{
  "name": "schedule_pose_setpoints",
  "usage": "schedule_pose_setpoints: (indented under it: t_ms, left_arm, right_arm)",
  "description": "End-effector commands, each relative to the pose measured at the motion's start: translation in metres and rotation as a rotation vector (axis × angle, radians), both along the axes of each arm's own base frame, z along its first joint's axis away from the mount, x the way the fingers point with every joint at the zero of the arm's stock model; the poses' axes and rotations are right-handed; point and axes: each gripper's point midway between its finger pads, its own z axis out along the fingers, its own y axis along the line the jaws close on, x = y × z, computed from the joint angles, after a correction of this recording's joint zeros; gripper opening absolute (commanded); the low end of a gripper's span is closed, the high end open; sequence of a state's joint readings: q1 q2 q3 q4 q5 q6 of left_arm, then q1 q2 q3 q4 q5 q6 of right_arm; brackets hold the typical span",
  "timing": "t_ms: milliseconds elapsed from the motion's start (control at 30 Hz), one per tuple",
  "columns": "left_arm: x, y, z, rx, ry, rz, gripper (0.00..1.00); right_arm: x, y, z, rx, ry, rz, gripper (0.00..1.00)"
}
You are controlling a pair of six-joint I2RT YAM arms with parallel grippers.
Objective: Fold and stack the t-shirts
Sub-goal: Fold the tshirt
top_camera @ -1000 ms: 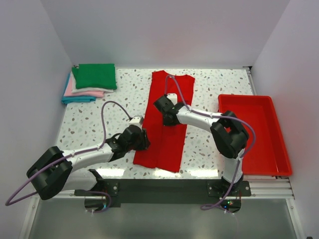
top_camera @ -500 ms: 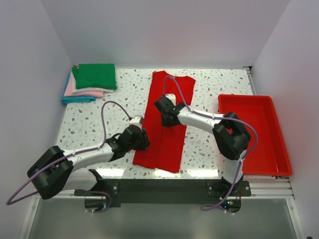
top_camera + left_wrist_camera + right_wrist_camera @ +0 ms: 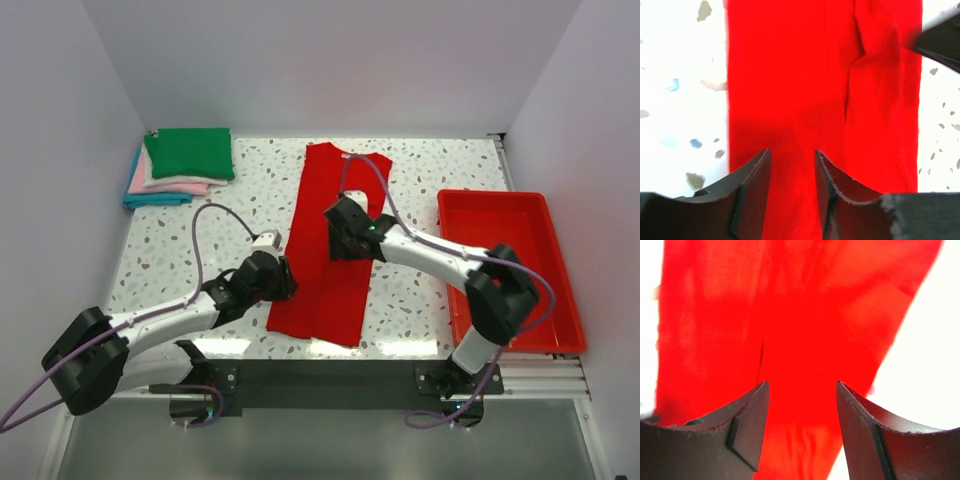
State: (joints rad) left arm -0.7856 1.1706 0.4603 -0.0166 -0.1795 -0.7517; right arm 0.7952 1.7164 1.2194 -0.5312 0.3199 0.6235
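Note:
A bright red t-shirt (image 3: 318, 300) lies flat in the middle of the table, folded lengthwise into a long narrow strip. My left gripper (image 3: 289, 283) is at the strip's left edge, near its lower half. In the left wrist view its jaws (image 3: 792, 152) stand apart over the red cloth (image 3: 790, 75), holding nothing. My right gripper (image 3: 337, 240) is over the strip's upper middle. Its jaws (image 3: 802, 385) are about half open above the cloth (image 3: 790, 315). Several folded t-shirts (image 3: 190, 152), green on top of white, pink and blue, are stacked at the back left.
A rigid red tray (image 3: 510, 260) sits along the right side of the table. White walls close in the table on the left, back and right. The right arm's elbow (image 3: 500, 295) hangs over the tray's near left part.
My right gripper has opened, letting go of the red shirt, and its elbow has swung right over the tray. The left arm has shifted only slightly.

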Motion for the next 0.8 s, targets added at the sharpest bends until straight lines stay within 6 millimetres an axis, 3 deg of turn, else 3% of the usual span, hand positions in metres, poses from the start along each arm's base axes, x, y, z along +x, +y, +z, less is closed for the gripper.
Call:
schedule_pose_setpoints:
  t_ms: [0, 33, 100, 133, 200, 333, 533, 767]
  left_arm:
    - [-0.002, 0.026, 0.006, 0.031, -0.009, 0.113, 0.47]
    - [-0.008, 0.035, 0.004, 0.035, 0.005, 0.137, 0.47]
    - [-0.015, 0.046, 0.004, 0.030, 0.013, 0.178, 0.49]
    - [-0.020, 0.052, -0.002, 0.037, 0.024, 0.187, 0.50]
    - [-0.027, 0.055, -0.003, 0.015, 0.030, 0.195, 0.50]
    - [-0.046, 0.059, -0.023, -0.006, 0.085, 0.166, 0.50]
    - [-0.061, 0.054, -0.037, -0.060, 0.110, 0.110, 0.52]
    - [-0.062, 0.052, -0.034, -0.061, 0.102, 0.078, 0.53]
  right_arm:
    - [-0.028, -0.023, 0.028, 0.089, -0.038, -0.052, 0.58]
    - [-0.048, -0.036, 0.023, 0.116, -0.026, -0.066, 0.57]
    - [-0.068, -0.041, 0.016, 0.156, -0.006, -0.065, 0.55]
    - [-0.088, -0.048, -0.001, 0.147, 0.034, -0.073, 0.54]
    - [-0.109, -0.048, -0.001, 0.188, 0.041, -0.058, 0.53]
    - [-0.158, -0.047, -0.023, 0.232, 0.107, -0.047, 0.52]
    - [-0.188, -0.028, -0.029, 0.280, 0.116, -0.025, 0.53]
    - [-0.198, -0.018, -0.039, 0.190, 0.066, -0.023, 0.54]
